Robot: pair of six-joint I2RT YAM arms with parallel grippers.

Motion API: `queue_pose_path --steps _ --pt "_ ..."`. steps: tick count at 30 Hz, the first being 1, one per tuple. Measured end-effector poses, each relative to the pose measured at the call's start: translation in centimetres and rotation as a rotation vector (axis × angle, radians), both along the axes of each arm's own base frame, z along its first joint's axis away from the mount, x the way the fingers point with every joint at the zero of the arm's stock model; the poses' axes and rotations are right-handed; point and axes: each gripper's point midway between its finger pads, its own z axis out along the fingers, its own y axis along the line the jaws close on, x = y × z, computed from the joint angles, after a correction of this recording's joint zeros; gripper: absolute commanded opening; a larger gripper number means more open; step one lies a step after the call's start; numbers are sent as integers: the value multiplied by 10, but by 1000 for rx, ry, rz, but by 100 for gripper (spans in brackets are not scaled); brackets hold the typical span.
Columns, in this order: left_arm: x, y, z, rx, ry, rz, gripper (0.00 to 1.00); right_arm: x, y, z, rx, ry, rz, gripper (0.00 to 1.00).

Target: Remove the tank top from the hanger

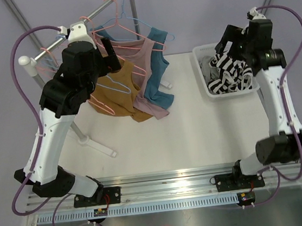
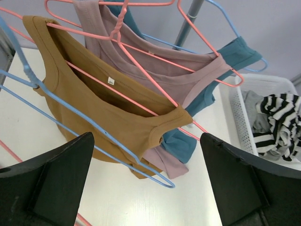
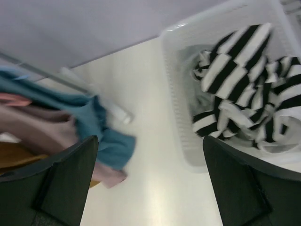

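**Left gripper (image 2: 146,141) faces the brown tank top (image 2: 94,108), fingers spread wide and empty.**

In your left wrist view the top hangs centre frame, just ahead of the fingers. Its pink hanger (image 2: 89,75) slants from upper left to lower right, and your left arm is much the nearer. A bare-looking blue hanger (image 2: 94,125) crosses in front and could snag. A mauve top (image 2: 160,70) and a teal top (image 2: 235,52) crowd behind. Your right gripper (image 3: 150,141), also wide and empty, is by the white basket (image 3: 176,117).

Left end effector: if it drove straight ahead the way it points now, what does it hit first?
Probably the brown tank top, with the blue hanger wire crossing in front of it; depth between them is unclear. The left end effector is open.
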Motion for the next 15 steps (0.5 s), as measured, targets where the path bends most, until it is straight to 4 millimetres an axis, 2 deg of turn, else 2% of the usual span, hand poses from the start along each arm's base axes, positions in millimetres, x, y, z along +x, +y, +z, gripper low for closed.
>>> queue_pose_path --steps 3,6,8,9,13,15 --pt "14 -2 -11 34 19 36 99 -39 32 35 110 -140 134 99" --pt "27 -5 -20 60 31 65 99 -68 66 51 219 -227 289 100" --pt "36 -7 -25 72 33 88 98 -80 84 45 278 -232 376 100" --pt "42 -9 -27 76 32 98 97 -84 91 35 303 -211 407 100" --pt "62 -12 -29 76 21 135 90 -96 106 -6 374 -113 470 99" --pt "74 -12 -29 72 13 156 86 -102 109 -20 395 -76 484 99"
